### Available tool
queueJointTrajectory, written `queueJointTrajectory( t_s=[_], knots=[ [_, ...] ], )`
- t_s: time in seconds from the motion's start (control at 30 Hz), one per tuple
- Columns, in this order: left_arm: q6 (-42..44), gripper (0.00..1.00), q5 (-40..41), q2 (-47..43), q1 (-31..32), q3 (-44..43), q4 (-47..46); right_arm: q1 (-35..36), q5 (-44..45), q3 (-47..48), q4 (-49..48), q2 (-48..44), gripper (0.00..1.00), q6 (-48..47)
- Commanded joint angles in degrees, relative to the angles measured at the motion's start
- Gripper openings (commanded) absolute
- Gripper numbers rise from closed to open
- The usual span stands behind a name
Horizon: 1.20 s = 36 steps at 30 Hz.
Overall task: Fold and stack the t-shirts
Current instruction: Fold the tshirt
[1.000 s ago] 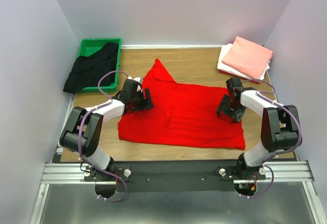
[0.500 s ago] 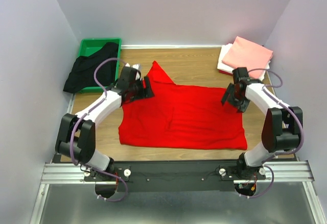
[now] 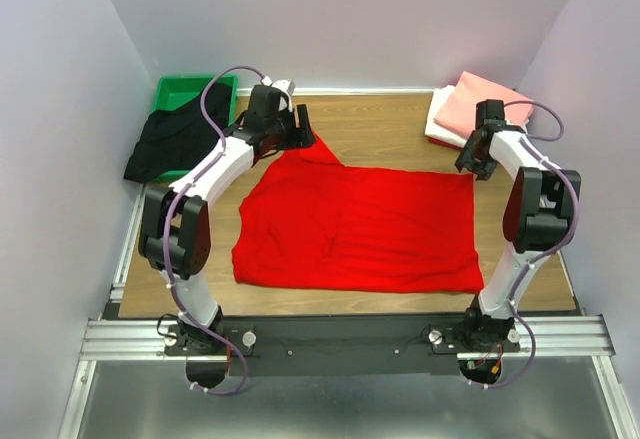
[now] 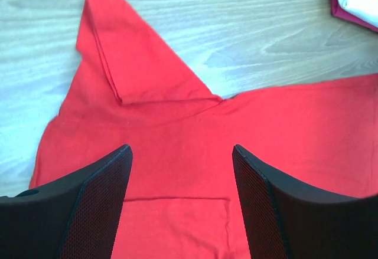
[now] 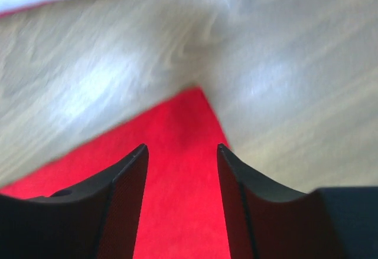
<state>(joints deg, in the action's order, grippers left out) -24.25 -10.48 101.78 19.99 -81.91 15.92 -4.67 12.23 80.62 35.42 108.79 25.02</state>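
**Left tool** [image 4: 182, 153]: spread wide, gripped nothing. Hovered over the far left part of the red shirt [image 3: 360, 224]. Directly ahead of the fingers [image 4: 100, 200], one sleeve folded to a point, reaching ahead and leftward onto bare surface [image 3: 390, 119]. Beneath and between the fingers, flat red cloth with a seam line.

**Right tool** [image 5: 181, 150]: parted moderately, gripped nothing. Hung low over the far right corner of the red shirt, with the corner tip just ahead of the gap between the fingers. Contact with the cloth: could not tell, since the wrist view was blurred.

**Red shirt**: lay nearly flat mid-surface, between the two tools and mostly on the near side of both. Creased a little toward the left tool's side.

**Pink shirt** [image 3: 485, 109]: folded rectangle, just beyond the right tool. Rested on a folded white shirt [image 3: 437, 119], with white edges showing at the left and near sides. Stack seen far ahead and to the right of the left tool.

**Black shirt** [image 3: 175, 139]: crumpled, well to the left of the left tool. Draped partly inside a green tray [image 3: 190, 87], partly over the tray's left rim.
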Motion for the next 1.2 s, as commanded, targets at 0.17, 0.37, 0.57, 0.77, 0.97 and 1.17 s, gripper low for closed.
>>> queueJointTrajectory(
  t_s=[0.17, 0.37, 0.57, 0.77, 0.97, 1.17],
  knots=[
    [4.4, 0.75, -2.2, 3.0, -1.3, -4.8, 0.2, -1.7, 1.6, 4.8, -5.5, 6.9, 0.51, -2.9],
    [5.0, 0.75, -2.5, 3.2, -2.1, -4.9, 0.2, -2.3, 1.7, 3.5, -6.3, 7.8, 0.48, -2.4],
    [5.6, 0.75, -3.0, 4.0, -3.0, -5.4, 0.4, -2.6, 2.9, 0.8, -8.0, 8.2, 0.47, -3.1],
    [6.1, 0.75, -3.0, 5.1, -4.1, -6.7, 1.0, -2.8, 1.4, -0.5, -9.4, 8.8, 0.42, -3.0],
    [6.7, 0.75, -3.0, 6.9, -4.6, -8.2, 1.3, -2.8, 1.3, -1.0, -9.9, 9.8, 0.22, -2.6],
    [7.3, 0.72, -0.2, 13.3, -5.0, -14.1, 3.0, -2.9, 3.1, -2.4, -9.8, 8.5, 0.0, -2.5]
  ],
)
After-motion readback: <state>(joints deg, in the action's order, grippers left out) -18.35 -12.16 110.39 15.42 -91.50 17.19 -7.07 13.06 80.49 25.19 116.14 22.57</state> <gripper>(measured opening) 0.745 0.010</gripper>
